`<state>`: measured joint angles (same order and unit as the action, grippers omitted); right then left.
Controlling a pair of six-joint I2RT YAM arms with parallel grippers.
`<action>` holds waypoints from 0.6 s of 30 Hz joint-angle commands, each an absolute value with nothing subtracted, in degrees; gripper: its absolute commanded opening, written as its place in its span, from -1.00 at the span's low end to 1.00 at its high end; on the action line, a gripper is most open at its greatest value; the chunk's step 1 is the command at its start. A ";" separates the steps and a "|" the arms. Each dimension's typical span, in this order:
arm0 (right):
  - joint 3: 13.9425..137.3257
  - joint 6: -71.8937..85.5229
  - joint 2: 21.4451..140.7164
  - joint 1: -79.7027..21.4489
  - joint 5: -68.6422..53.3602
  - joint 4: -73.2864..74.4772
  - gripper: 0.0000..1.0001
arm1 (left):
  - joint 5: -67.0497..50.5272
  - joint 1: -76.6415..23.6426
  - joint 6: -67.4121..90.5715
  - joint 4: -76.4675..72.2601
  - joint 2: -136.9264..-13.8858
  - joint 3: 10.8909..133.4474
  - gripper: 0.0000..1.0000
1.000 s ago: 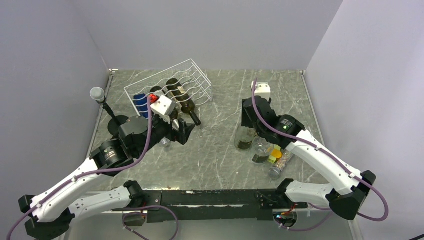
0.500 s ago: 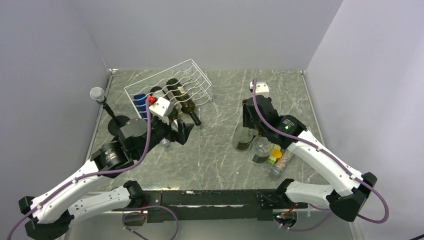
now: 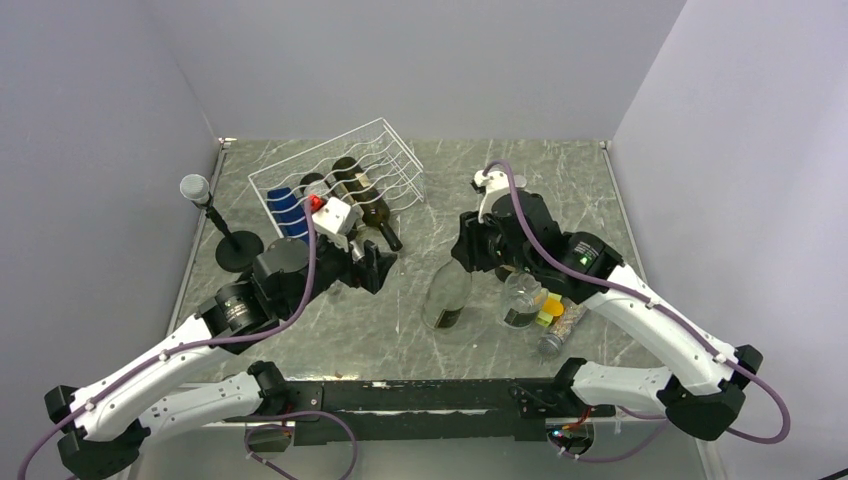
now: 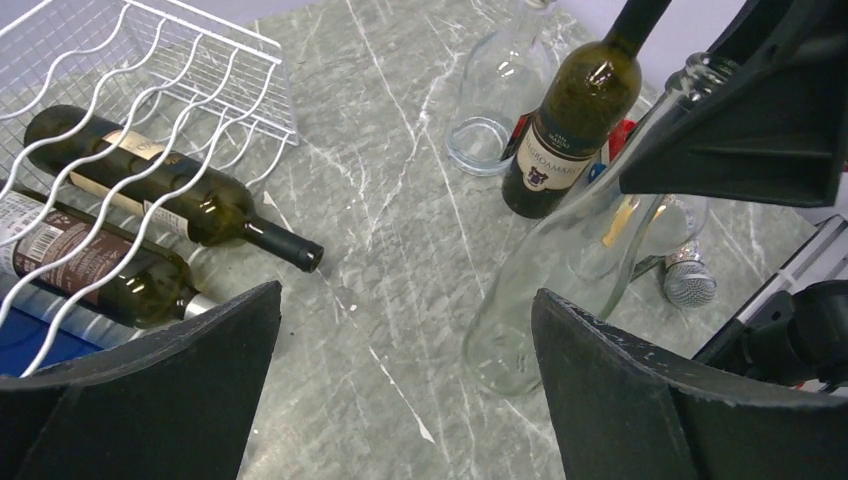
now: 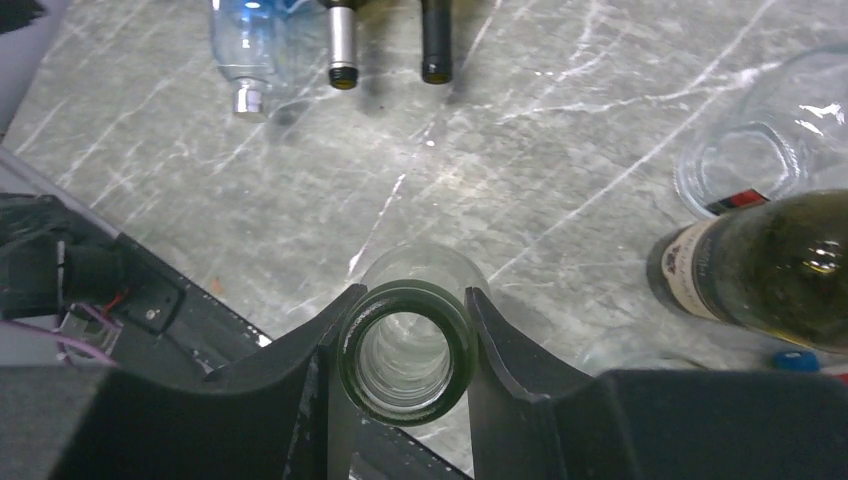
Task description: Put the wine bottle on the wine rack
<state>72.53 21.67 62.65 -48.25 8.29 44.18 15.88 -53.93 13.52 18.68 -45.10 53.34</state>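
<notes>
My right gripper [image 3: 470, 248] is shut on the neck of an empty clear wine bottle [image 3: 447, 295] and holds it tilted, base toward the table's middle. In the right wrist view the bottle's mouth [image 5: 405, 350] sits between the two fingers [image 5: 300, 370]. The white wire wine rack [image 3: 385, 150] stands at the back left with two dark bottles [image 4: 150, 185] and a blue bottle [image 3: 283, 205] lying in it. My left gripper [image 3: 375, 268] is open and empty in front of the rack, left of the held bottle [image 4: 560, 290].
A dark labelled wine bottle [image 4: 565, 130] and a clear glass vessel [image 4: 495, 90] stand to the right of the held bottle. A loose microphone [image 3: 550, 343] and yellow pieces [image 3: 550, 305] lie near them. A black microphone stand [image 3: 238, 248] is at the left edge.
My right gripper has carried the clear bottle left toward the table's middle and tilted it. My left arm has shifted slightly to the right.
</notes>
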 commanded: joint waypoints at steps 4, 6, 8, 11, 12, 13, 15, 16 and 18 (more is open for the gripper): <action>79.87 26.47 63.04 -53.11 4.40 36.33 -1.00 | 12.41 -54.01 18.15 14.71 -42.62 51.34 0.99; 79.58 28.05 63.23 -53.99 3.70 34.95 -1.00 | 10.28 -54.02 19.02 12.18 -41.91 48.93 0.99; 79.30 29.33 63.30 -54.73 3.75 33.74 -1.00 | 8.80 -54.01 20.87 10.78 -41.46 47.12 0.99; 79.33 30.40 62.96 -55.94 4.23 32.35 -1.00 | 7.60 -53.96 22.84 10.32 -41.06 45.07 0.99; 79.28 30.75 62.67 -56.24 4.30 31.71 -1.00 | 7.33 -53.99 23.50 10.66 -40.93 44.41 0.99; 79.21 30.97 62.18 -56.51 4.26 31.00 -1.00 | 6.84 -53.97 23.89 10.52 -40.79 43.75 0.99; 79.38 31.56 61.44 -56.75 4.07 30.15 -1.00 | 4.35 -53.96 24.14 9.08 -40.27 41.80 0.99; 79.59 31.67 61.08 -56.83 3.86 29.77 -1.00 | 2.92 -53.96 24.24 8.07 -39.88 40.78 0.99; 79.63 31.87 60.24 -56.89 3.41 28.61 -1.00 | -0.73 -53.99 23.99 5.58 -38.94 38.53 0.99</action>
<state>75.18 27.86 64.93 -56.51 5.37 42.63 6.63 -53.93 22.24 12.36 -40.97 41.23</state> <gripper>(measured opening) 0.408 0.994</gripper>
